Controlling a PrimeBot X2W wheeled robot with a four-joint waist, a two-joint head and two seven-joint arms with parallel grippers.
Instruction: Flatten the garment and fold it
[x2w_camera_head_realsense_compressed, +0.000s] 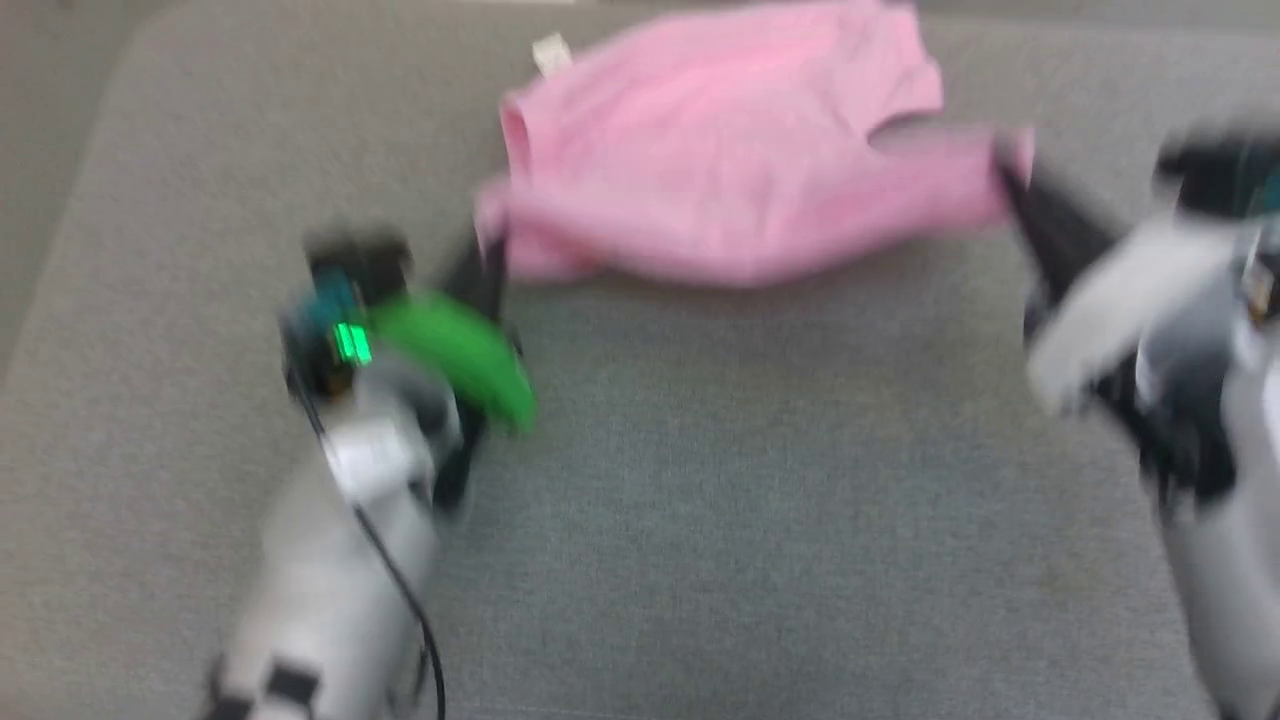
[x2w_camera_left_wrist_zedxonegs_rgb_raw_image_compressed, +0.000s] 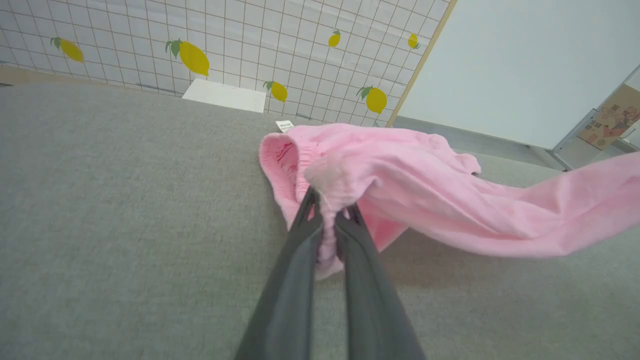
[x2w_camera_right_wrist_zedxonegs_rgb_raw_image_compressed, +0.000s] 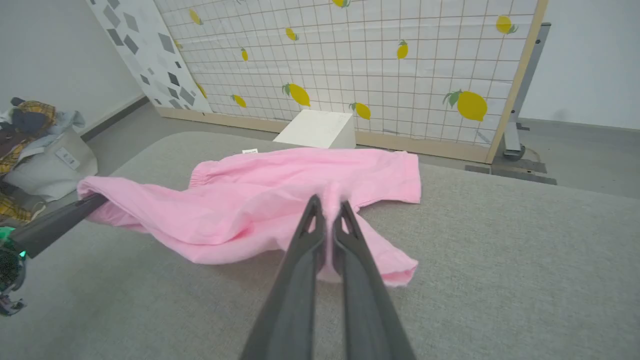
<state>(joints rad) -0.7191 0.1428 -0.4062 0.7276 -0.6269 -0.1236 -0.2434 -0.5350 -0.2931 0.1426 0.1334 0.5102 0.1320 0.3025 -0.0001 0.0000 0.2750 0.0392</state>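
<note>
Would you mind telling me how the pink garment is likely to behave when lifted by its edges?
Probably floppy: the garment sags between the left gripper and the right gripper. Likely light, since two pinches hold its edge up. It may bunch; folds show.

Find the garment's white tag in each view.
Head view: tag at top, left of centre, by the garment's far corner.
Left wrist view: tag just above centre, beyond the waistband.
Right wrist view: tag left of centre, at the garment's far edge.
Shared landmark: the waistband beside it.
</note>
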